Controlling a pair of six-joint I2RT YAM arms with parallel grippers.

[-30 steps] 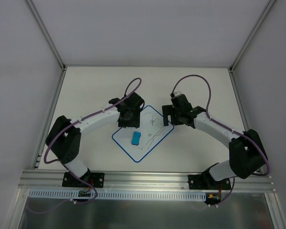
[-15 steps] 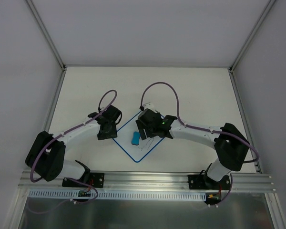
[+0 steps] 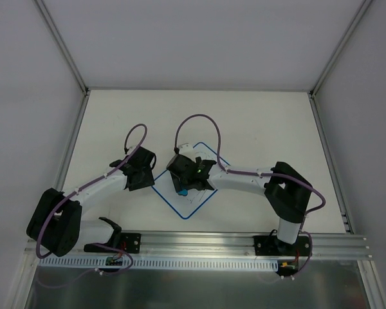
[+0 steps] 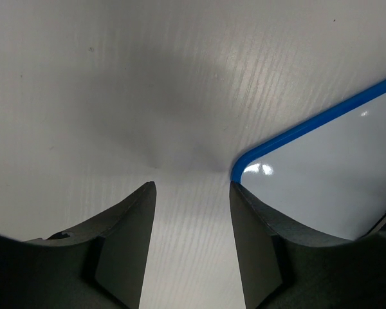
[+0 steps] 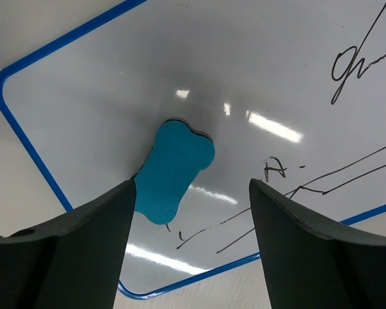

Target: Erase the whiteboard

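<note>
Teal eraser (image 5: 174, 172) flat on scribbled whiteboard (image 5: 257, 77) near one edge, straddled by right gripper (image 5: 190, 185), jaws spread, not pinching. Empty, spread left gripper (image 4: 193, 187) at whiteboard's corner.

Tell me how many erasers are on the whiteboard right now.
1. The blue eraser lies on the whiteboard, between the right gripper's open fingers. The right arm covers part of the board from above, so another could be hidden.

links (image 3: 101, 184): white | joints (image 3: 289, 193): black | cables (image 3: 196, 116): purple, looped | pincer fingers (image 5: 71, 251): dark grey, curved
</note>
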